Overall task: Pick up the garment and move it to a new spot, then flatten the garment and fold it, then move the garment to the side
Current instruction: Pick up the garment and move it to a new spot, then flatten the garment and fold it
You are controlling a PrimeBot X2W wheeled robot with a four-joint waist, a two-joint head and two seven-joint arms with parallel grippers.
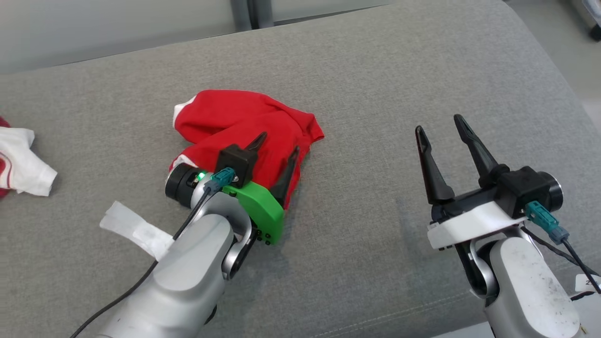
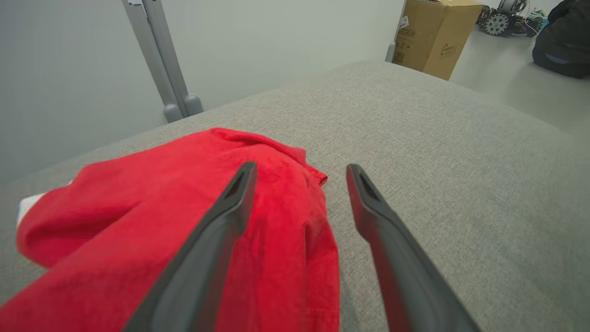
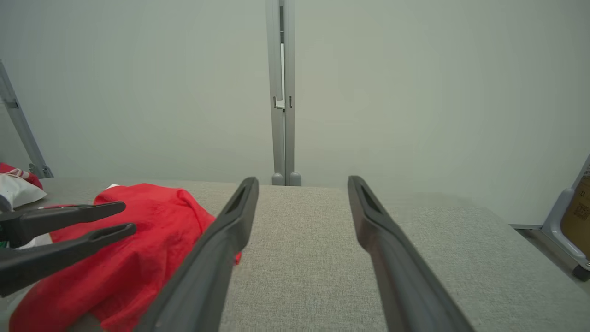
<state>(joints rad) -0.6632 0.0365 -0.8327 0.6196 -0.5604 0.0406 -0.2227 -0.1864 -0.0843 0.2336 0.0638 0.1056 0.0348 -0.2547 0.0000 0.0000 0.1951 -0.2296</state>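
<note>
The red garment (image 1: 244, 122) lies in a crumpled heap on the grey cushion (image 1: 375, 70), left of centre in my head view. It is folded over itself, with white trim peeking out at its left edges. My left gripper (image 1: 279, 143) hangs right over its near side with the fingers spread and nothing between them. In the left wrist view one finger sits above the red cloth and the other above bare cushion just past the hem. That is my main worry. If I close from here, I reckon I would either pinch only a thin edge, which could slip out on the lift, or bite through several stacked layers, so the thing comes up as a wad and fights me when I try to flatten it. Pressing down too far could also catch the upholstery weave along with the cloth. My right gripper (image 1: 438, 124) is spread as well, holding nothing, well apart from the garment over bare cushion, so it is no help if the heap drags. Further out, a white strip (image 1: 136, 227) of tape is stuck to my left forearm and moves along with it. A white cloth (image 1: 23, 159) at the far left edge crowds that side as a drop spot.
</note>
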